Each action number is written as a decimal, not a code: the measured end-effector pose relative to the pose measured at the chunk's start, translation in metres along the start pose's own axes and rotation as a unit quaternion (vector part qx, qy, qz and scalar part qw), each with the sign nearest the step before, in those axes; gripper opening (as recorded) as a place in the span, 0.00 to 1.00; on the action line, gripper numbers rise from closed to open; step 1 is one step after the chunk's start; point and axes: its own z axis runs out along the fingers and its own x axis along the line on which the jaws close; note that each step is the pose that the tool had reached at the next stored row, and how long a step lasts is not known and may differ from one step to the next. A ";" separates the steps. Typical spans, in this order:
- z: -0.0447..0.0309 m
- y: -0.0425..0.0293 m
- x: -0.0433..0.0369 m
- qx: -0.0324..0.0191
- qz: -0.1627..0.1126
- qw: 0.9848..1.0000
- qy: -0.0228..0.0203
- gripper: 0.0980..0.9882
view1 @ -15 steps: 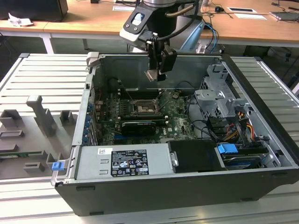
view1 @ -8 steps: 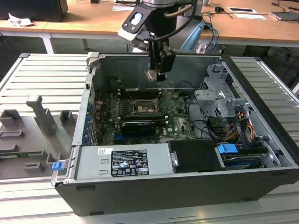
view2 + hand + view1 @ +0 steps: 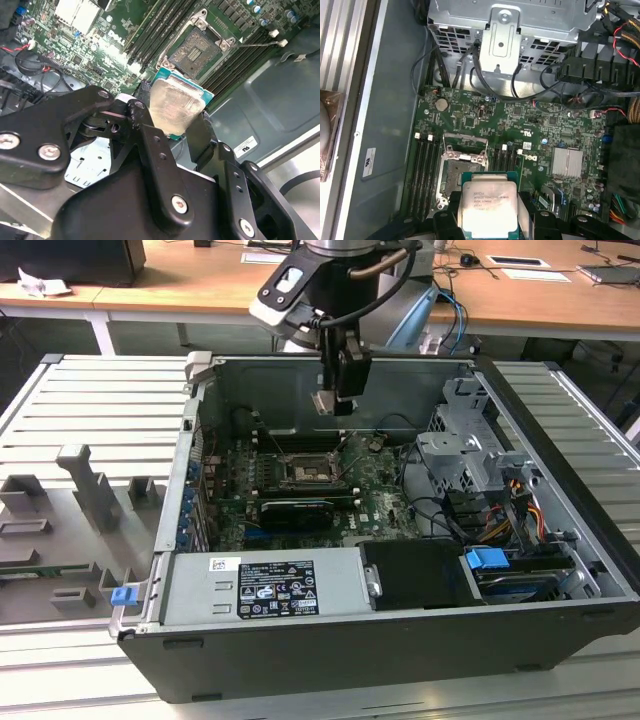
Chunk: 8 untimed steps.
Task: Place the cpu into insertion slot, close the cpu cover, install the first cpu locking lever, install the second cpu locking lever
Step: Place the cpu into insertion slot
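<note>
The open computer case (image 3: 300,660) lies on its side with the green motherboard (image 3: 385,502) facing up. Above the board hangs the gripper (image 3: 335,402), its 2 fingers pinching the cpu (image 3: 172,102) by opposite edges, metal top outward. The insertion slot (image 3: 457,176) sits uncovered toward the far wall, well below the chip. I judge step 1 of 4 is in hand; seating calls for the chip level and square over the slot
</note>
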 end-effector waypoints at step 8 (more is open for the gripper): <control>0.0007 -0.0001 0.0000 -0.001 0.039 0.999 -0.003 0.48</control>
